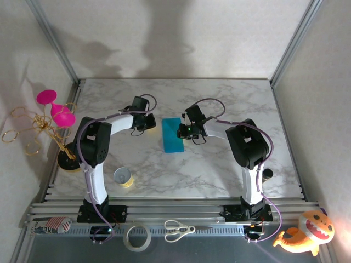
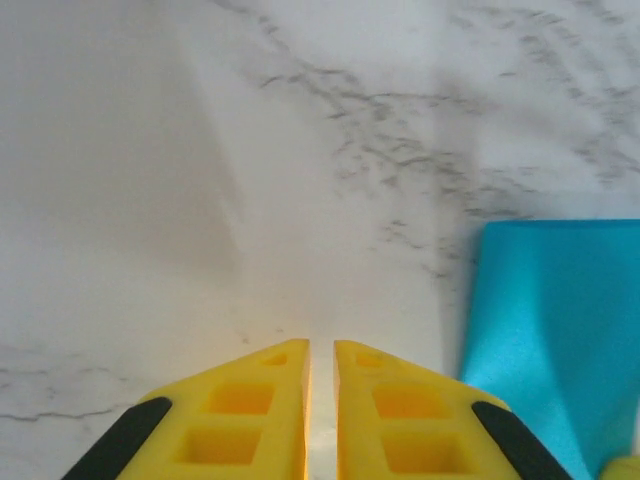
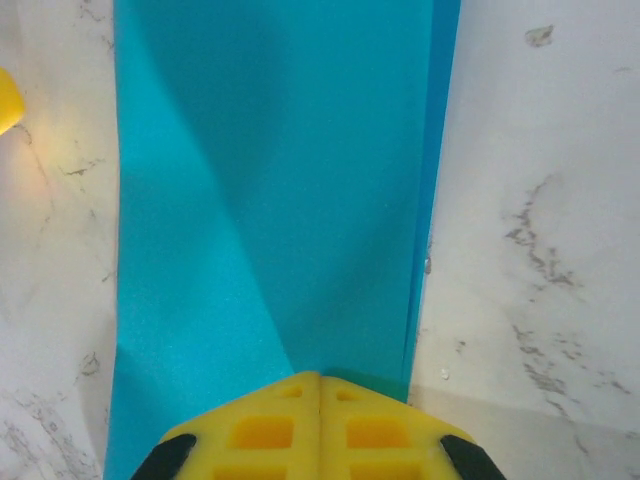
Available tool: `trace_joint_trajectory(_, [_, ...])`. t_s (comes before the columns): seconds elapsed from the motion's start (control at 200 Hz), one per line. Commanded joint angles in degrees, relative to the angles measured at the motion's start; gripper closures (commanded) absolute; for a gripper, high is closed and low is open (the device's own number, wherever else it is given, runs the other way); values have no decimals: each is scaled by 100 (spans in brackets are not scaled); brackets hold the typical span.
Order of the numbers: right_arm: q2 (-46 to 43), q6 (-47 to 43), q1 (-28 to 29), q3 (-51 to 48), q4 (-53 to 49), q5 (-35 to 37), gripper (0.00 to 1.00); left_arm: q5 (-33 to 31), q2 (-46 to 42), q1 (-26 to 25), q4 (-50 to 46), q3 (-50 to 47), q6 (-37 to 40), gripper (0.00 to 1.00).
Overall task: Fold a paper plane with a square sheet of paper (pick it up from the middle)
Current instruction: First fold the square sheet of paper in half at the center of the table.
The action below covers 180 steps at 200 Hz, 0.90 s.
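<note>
The teal-blue sheet of paper (image 1: pixel 174 135) lies flat on the marble table as a narrow upright rectangle, folded in half with a second layer's edge showing along its right side (image 3: pixel 270 200). My right gripper (image 1: pixel 182 131) is shut, and its yellow tips (image 3: pixel 320 376) rest on the paper near that right edge, with nothing visibly between them. My left gripper (image 1: pixel 148 124) sits low over bare table just left of the paper (image 2: pixel 550 330). Its fingers (image 2: pixel 321 345) are shut to a thin slit and hold nothing. No paper plane shape is in view.
A small yellow-and-white can stands near the left arm's base. A white tape roll (image 1: pixel 137 236) and scissors (image 1: pixel 178 230) lie on the front rail. A stand with pink cups (image 1: pixel 55 112) is at the left, an orange plush fish (image 1: pixel 304 230) at the front right.
</note>
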Motion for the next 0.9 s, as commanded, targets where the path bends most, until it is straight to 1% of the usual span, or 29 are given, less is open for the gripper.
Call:
trace_joint_trajectory(0.0, [841,-169,-204,-515,-1619,1653,100,754,-497,-222,773,-231,67,86])
trace_joint_trajectory(0.08, [854,-186,-204,-496,-1629,1638,100,932,-349,-309,955,-210,-31,87])
trace_joint_trajectory(0.165, [854,-212,-203,-496,-1616,1615,100,986,-4,-350,873,18,-150,88])
trace_joint_trajectory(0.346, [801,-473,-203,-499,-1605,1448,100,915,628,-383,611,598,-230,88])
trace_joint_trajectory(0.406, [785,-585,-203,-492,-1612,1398,100,786,795,-376,455,786,-209,89])
trace_joint_trajectory(0.501, [776,-757,-202,-468,-1654,1334,100,294,963,-314,271,922,-33,90])
trace_joint_trajectory(0.681, [701,-1190,-209,-410,-1820,1403,100,-276,1163,101,-159,1065,364,90])
trace_joint_trajectory(0.786, [626,-1483,-211,-391,-1810,1277,100,-194,1059,320,-283,1165,427,90])
trace_joint_trajectory(0.896, [549,-1788,-212,-338,-1777,1086,100,143,797,322,-300,1226,399,89])
